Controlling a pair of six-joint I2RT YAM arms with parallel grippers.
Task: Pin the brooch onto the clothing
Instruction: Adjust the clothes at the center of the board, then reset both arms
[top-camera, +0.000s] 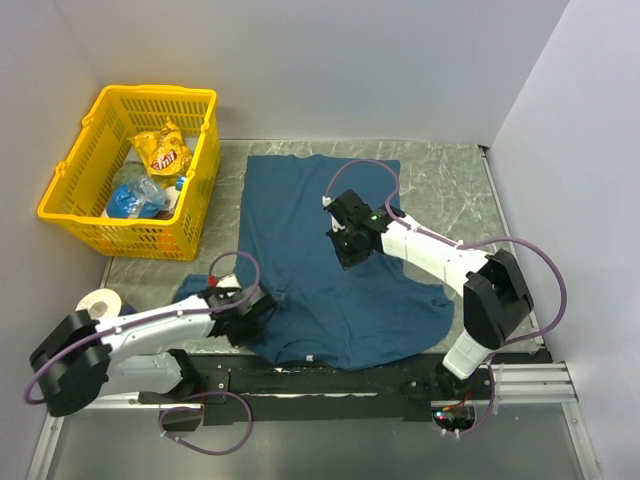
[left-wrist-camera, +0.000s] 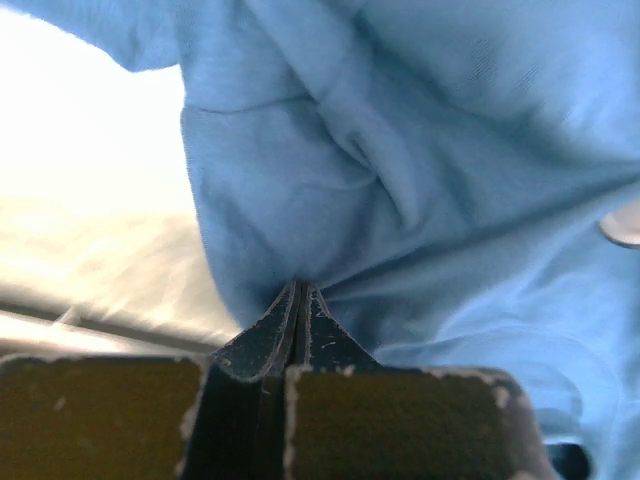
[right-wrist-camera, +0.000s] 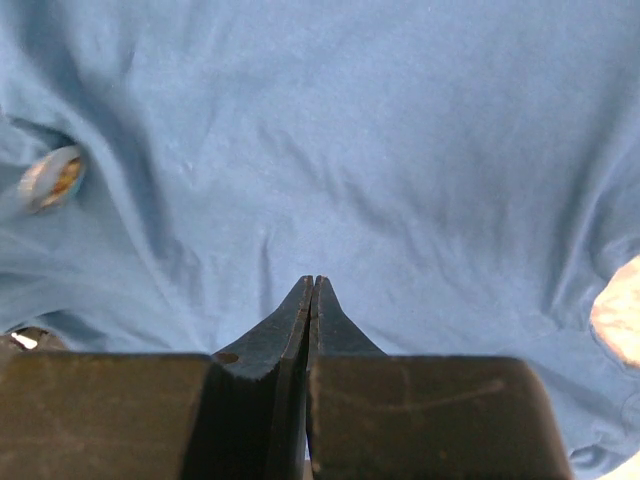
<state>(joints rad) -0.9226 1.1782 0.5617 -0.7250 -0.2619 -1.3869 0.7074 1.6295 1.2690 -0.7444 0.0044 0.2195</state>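
The clothing (top-camera: 330, 260), a dark teal-blue T-shirt, lies spread across the middle of the table. My left gripper (top-camera: 256, 312) sits at its lower left edge. In the left wrist view this gripper (left-wrist-camera: 300, 284) is shut on a gathered fold of the clothing (left-wrist-camera: 420, 150), and creases run out from the tips. The brooch (left-wrist-camera: 625, 222), a small pale disc, shows at the right edge of that view. My right gripper (top-camera: 350, 246) hovers over the shirt's middle. It (right-wrist-camera: 313, 279) is shut with nothing between the fingers, and the brooch (right-wrist-camera: 50, 178) lies on the fabric to its lower left.
A yellow basket (top-camera: 130, 170) with snack packets stands at the back left. A white roll (top-camera: 103, 303) lies beside the left arm. Grey walls close in the left, back and right sides. A black rail (top-camera: 330, 380) runs along the near edge.
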